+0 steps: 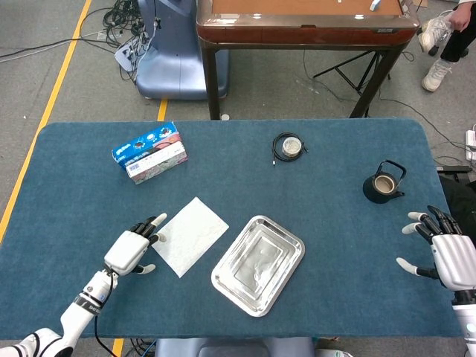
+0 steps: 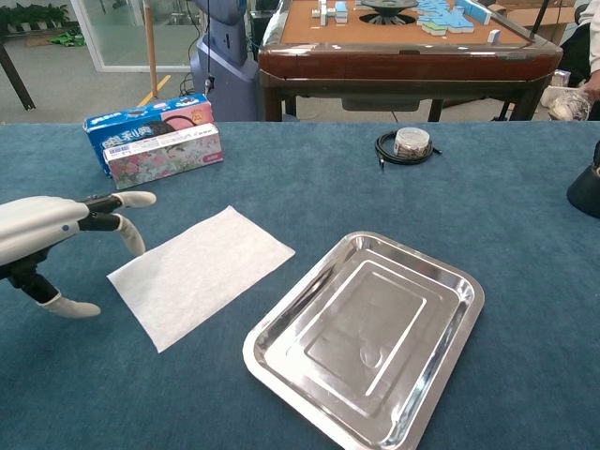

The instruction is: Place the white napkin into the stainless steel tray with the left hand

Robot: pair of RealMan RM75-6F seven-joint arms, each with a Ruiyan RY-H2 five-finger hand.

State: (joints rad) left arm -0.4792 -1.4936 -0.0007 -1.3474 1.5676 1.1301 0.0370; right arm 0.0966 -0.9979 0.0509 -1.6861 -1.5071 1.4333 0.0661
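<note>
Beside one napkin (image 1: 190, 235) and one tray (image 1: 259, 265), both hands' fingers (image 1: 154, 223) spread empty.
</note>
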